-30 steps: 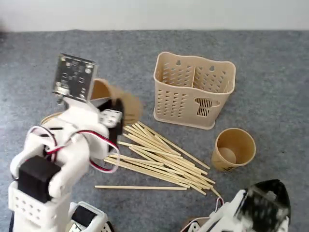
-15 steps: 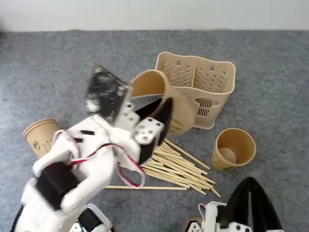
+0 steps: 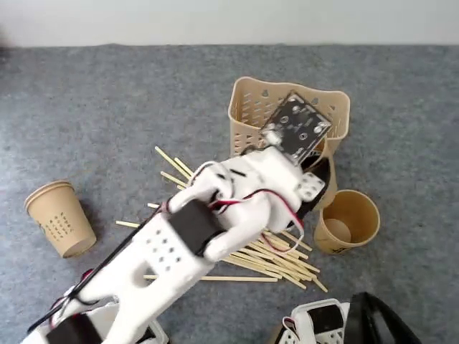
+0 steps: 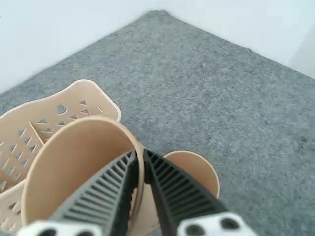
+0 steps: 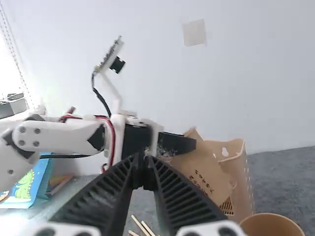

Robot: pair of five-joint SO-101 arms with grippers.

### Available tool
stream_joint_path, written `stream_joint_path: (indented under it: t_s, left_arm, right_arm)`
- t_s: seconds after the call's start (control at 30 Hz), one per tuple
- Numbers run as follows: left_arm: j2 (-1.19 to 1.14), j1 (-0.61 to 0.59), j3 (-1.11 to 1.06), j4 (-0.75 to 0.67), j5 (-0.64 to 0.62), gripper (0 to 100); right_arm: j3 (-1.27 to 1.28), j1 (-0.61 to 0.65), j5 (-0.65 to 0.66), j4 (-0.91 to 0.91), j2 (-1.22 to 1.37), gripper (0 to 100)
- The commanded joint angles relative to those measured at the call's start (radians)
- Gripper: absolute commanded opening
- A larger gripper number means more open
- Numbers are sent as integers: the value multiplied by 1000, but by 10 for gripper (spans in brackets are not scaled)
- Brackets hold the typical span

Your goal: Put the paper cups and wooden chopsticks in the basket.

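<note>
The left end effector, clamped on the rim of a paper cup, holds it tilted at the basket; a second cup, a third cup and the wooden chopsticks lie on the desk, so most of the task remains.

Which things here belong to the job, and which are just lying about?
Job: basket; held paper cup in left gripper; paper cup beside basket; lone paper cup; wooden chopsticks.
Lying about: grey mat; colourful book-like item; paper square on wall.
</note>
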State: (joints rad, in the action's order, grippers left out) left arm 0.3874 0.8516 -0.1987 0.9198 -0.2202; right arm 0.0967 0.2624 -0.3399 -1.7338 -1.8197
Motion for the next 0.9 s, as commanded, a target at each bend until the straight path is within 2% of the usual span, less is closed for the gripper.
stream_joint_path:
  t_s: [0.0, 0.33, 0.7, 0.87]
  left_arm:
    - [-57, 21, 10, -81, 9, 13]
    - [-192, 115, 12, -180, 9, 13]
    - [-381, 121, 111, -175, 9, 15]
    - [-384, 170, 124, -175, 9, 15]
  right_arm:
    - [-21, 13, -11, 28, 4, 9]
    - [-21, 15, -11, 47, 4, 9]
    - [-21, 15, -11, 44, 4, 9]
    - [-21, 15, -11, 47, 4, 9]
